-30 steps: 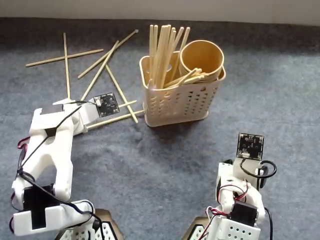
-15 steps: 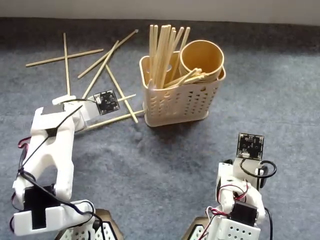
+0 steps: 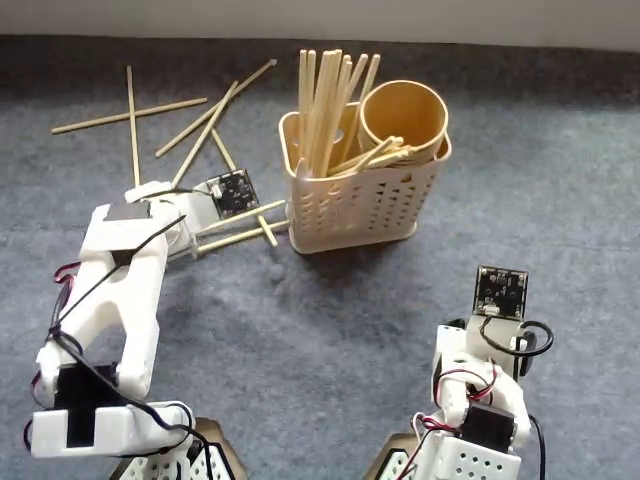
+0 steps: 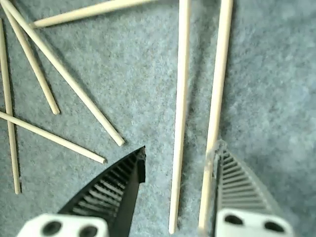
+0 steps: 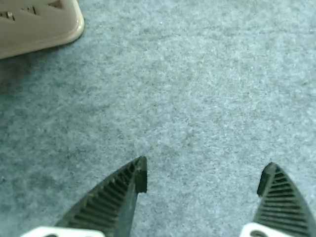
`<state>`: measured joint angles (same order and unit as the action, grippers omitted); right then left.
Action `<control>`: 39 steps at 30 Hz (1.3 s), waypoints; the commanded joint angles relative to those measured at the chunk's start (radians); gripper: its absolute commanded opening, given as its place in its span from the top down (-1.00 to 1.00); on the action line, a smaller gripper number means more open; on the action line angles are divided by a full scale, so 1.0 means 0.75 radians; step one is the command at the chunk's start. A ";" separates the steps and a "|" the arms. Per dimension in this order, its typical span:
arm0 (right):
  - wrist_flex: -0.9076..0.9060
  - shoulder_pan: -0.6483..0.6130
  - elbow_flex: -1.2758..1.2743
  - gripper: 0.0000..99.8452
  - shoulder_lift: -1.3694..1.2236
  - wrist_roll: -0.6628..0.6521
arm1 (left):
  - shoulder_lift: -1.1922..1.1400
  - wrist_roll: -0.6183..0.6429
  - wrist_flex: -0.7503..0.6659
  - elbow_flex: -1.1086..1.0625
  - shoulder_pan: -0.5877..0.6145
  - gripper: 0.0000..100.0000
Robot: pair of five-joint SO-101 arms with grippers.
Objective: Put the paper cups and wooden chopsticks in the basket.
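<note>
A cream perforated basket (image 3: 350, 205) stands at the back middle, holding a paper cup (image 3: 403, 118) and a bundle of upright wooden chopsticks (image 3: 325, 95). Several loose chopsticks (image 3: 200, 125) lie scattered on the grey carpet to its left. My left gripper (image 4: 179, 148) hangs open low over two parallel chopsticks; one chopstick (image 4: 180, 108) runs between the fingers, the other (image 4: 217, 98) lies against one fingertip. The left arm (image 3: 125, 270) is just left of the basket. My right gripper (image 5: 205, 165) is open over bare carpet, with the basket's corner (image 5: 39, 24) a little way off.
The right arm (image 3: 485, 380) sits at the front right, well short of the basket. Open carpet stretches between the two arms and to the right of the basket. A pale wall edge runs along the back.
The left arm has shifted toward the basket and slightly away from its base, bringing its wrist over the two chopsticks beside the basket. The right arm has not moved.
</note>
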<state>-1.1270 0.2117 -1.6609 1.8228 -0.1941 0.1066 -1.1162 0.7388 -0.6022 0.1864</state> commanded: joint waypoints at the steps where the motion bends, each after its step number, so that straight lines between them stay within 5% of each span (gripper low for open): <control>1: 0.026 -0.011 -0.144 0.31 0.011 -0.016 | -0.163 0.270 0.037 0.251 -0.048 0.44; 7: 0.026 -0.011 -0.144 0.31 0.011 -0.016 | -0.566 0.599 0.644 0.842 0.040 0.54; 13: 0.026 -0.011 -0.144 0.31 0.011 -0.063 | -0.678 0.491 1.146 1.218 0.017 0.45; 19: 0.026 -0.011 -0.144 0.31 0.011 -0.068 | -0.735 0.268 1.113 1.233 -0.032 0.45; 32: 0.026 -0.011 -0.144 0.31 0.011 -0.068 | -0.991 0.137 0.802 1.229 -0.069 0.45; 37: 0.026 -0.011 -0.144 0.31 0.011 -0.070 | -0.985 0.131 0.804 1.239 -0.071 0.95; 39: 0.026 -0.011 -0.144 0.31 0.011 -0.070 | -0.965 0.133 0.812 1.271 -0.060 0.96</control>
<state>-1.1270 0.2117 -1.6609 1.8228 -0.2355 -0.6437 -1.0134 1.3663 0.2862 0.1404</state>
